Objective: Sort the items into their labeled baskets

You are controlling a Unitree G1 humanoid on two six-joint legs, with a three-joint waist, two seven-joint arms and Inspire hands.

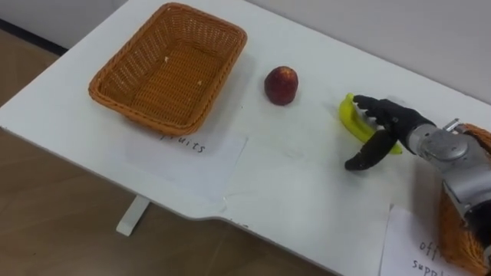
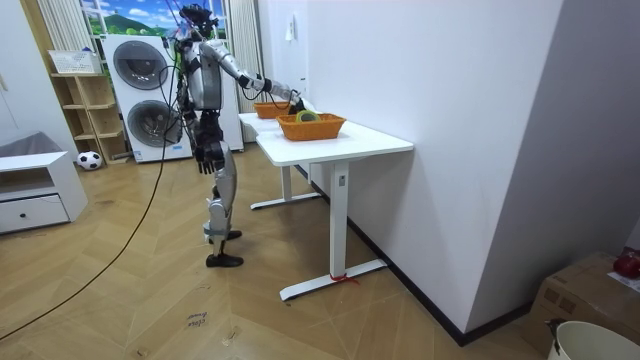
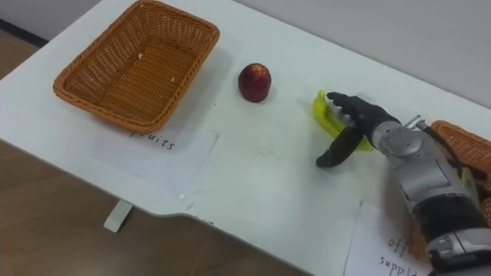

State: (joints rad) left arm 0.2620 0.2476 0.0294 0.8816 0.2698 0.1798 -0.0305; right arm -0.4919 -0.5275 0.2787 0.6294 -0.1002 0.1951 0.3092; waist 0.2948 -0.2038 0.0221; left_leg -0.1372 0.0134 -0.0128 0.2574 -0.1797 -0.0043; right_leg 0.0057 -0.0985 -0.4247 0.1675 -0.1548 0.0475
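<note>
A yellow banana [image 1: 350, 117] lies on the white table [image 1: 307, 192], right of a red apple [image 1: 281, 84]. My right hand [image 1: 393, 119] rests over the banana, open, fingers stretched across it and the thumb pointing down to the table beside it; part of the banana is hidden beneath. An empty wicker fruit basket [image 1: 105, 96] stands at the far left. A second wicker basket [image 1: 454, 226] shows at the right edge, behind my forearm. In the room view I stand at the table's long front side with my right arm held out over it, and my left hand [image 2: 206, 156] hangs at my side.
Paper labels lie in front of each basket: one [image 1: 192, 157] by the fruit basket, another [image 1: 410, 249] near the right basket. The table's front edge [image 1: 192, 211] runs close below. In the room view a wall [image 2: 430, 80] backs the table and the near basket [image 2: 312, 127] holds something green.
</note>
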